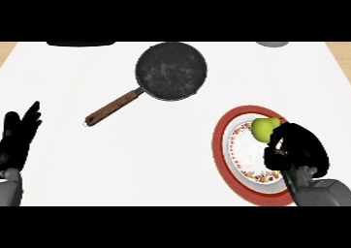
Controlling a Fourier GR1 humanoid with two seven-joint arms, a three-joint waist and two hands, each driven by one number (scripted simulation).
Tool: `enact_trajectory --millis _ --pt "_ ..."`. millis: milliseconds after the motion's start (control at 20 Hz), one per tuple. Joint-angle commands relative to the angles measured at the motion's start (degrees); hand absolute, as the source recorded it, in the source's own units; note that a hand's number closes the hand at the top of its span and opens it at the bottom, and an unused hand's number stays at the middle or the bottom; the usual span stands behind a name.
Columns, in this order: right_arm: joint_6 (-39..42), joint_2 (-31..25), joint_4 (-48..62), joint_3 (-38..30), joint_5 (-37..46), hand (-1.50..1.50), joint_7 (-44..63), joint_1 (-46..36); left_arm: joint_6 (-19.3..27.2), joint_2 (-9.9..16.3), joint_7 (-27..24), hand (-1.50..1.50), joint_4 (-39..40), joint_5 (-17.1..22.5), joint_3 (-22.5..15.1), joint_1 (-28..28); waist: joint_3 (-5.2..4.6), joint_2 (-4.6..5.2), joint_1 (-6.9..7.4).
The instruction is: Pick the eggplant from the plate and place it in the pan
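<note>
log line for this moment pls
right hand: over plate, curled on yellow-green item | left hand: open, resting at left edge | pan: empty, handle toward lower left

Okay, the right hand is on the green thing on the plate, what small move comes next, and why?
Probably a short lift straight up. The right hand is curled over the yellow-green item, which is on the red-rimmed plate, while the pan sits apart, up and to the left. Lifting first should clear the rim before travelling.
</note>
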Motion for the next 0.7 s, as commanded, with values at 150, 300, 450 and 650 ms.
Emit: enact_trajectory --millis 150,300,450,650 --pt "-8.4 2.1 -13.4 10.4 19.7 1.50 9.6 -4.4 0.8 -0.4 -0.2 0.00 0.5 -0.3 0.3 -0.3 0.11 0.04 0.07" --pt "-9.4 4.7 -16.8 12.4 22.9 1.50 10.3 -9.7 1.3 -1.5 -2.3 0.00 2.7 -0.9 -0.3 -0.7 0.11 0.33 0.33" --pt "-5.2 6.8 -17.4 12.7 24.7 1.50 11.6 -14.0 -0.3 -0.3 2.6 0.00 -0.8 -0.3 -0.4 -2.2 0.19 0.39 0.75" --pt "-8.8 13.9 -6.0 10.3 26.8 1.50 10.9 -20.1 -2.8 0.3 -0.9 0.00 0.2 1.1 0.7 -0.3 0.20 0.52 1.09"
